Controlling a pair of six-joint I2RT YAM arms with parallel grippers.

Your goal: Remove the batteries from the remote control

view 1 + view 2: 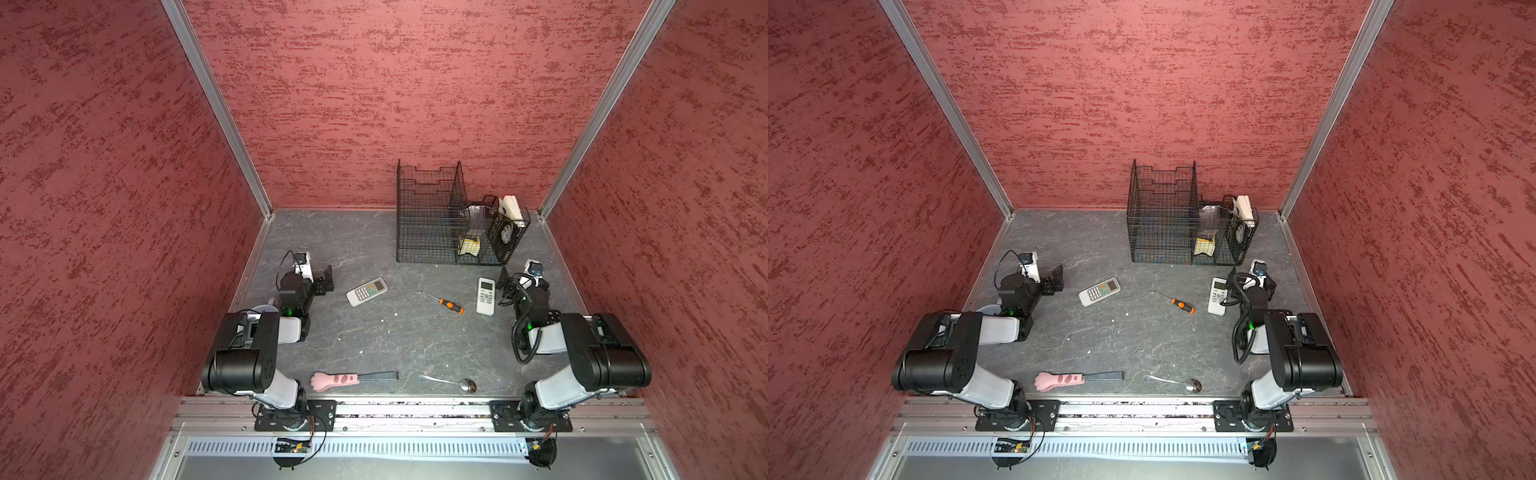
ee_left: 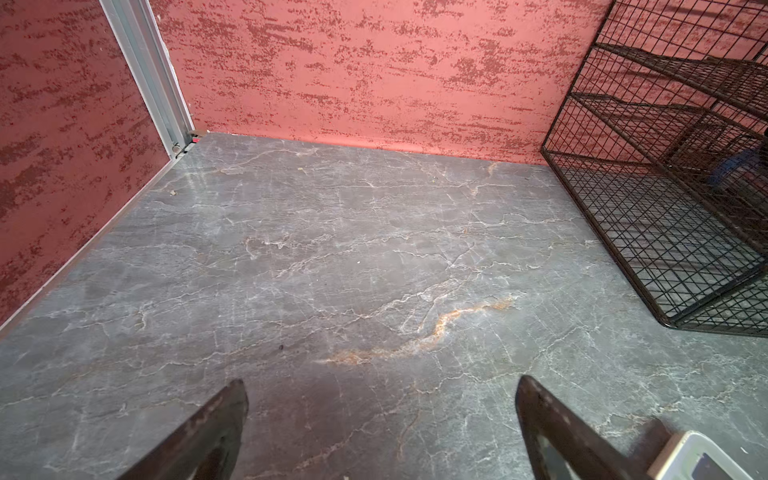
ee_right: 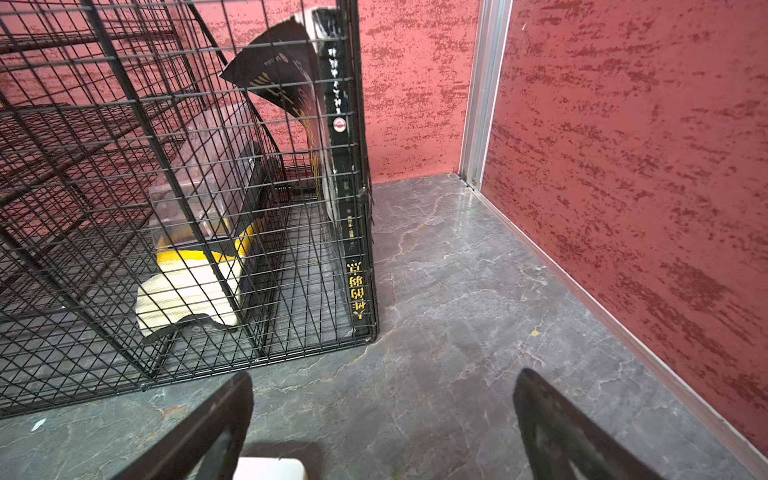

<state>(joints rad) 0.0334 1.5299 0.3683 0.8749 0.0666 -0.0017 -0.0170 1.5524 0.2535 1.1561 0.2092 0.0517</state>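
Observation:
Two white remote controls lie face up on the grey table. One remote control (image 1: 367, 291) (image 1: 1099, 291) lies tilted just right of my left gripper (image 1: 326, 279) (image 2: 381, 380), and its corner (image 2: 702, 461) shows beside one finger. The other remote control (image 1: 486, 296) (image 1: 1218, 296) lies lengthwise just left of my right gripper (image 1: 509, 279) (image 3: 385, 374); its end (image 3: 270, 469) sits low between the fingers, near one of them. Both grippers are open with nothing held. The batteries are hidden.
An orange-handled screwdriver (image 1: 446, 303) lies between the remotes. A black wire rack (image 1: 436, 224) holding a book (image 3: 338, 166) and a clear box stands at the back right. A pink paw-shaped tool (image 1: 345, 379) and a spoon (image 1: 451, 381) lie near the front edge. Red walls enclose three sides.

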